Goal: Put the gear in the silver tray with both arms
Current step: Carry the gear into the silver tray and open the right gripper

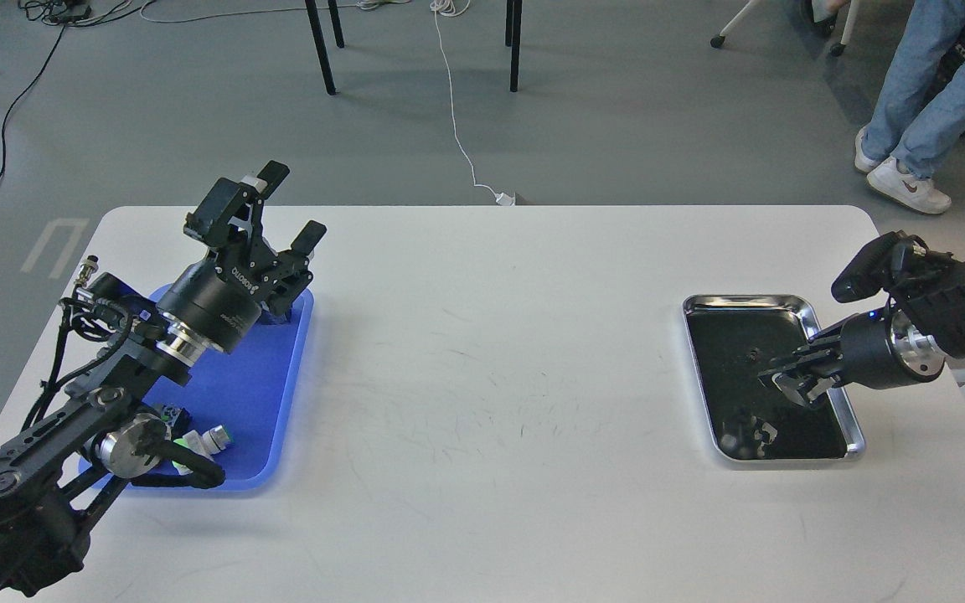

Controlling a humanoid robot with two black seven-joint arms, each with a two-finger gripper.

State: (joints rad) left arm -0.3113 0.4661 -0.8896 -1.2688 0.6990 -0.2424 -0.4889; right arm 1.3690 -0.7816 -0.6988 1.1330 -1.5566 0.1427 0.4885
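Head view gives me the whole white desk (491, 377), with a blue tray (269, 394) on the left and the silver tray (826, 314) on the right, well apart from each other. My left arm (72, 419) comes in from the near left corner and rises over the blue tray; its left hand (291, 205) is lifted above the tray's far end with both fingers spread wide and nothing between them. A few small parts (210, 440), white, green and dark, lie at the near end of the blue tray, partly hidden behind my arm's joints.

My right arm (952, 293) enters from the right edge and reaches leftward over the silver tray. Its right hand (792, 381) sits low over the tray's dark mirror-like bottom, near the right rim. The fingers look close together and something pale and silvery shows at their tips, but I cannot tell whether that is a held piece or part of the hand itself. I cannot pick out the gear with certainty; a small dark speck (752, 353) lies on the tray bottom just left of the hand, and the shapes at the near end of the tray look like reflections.

Beyond the desk, on the grey floor, I see a white cable (457, 134), black chair legs (323, 50), and a person's legs in jeans (926, 92) at the far right.
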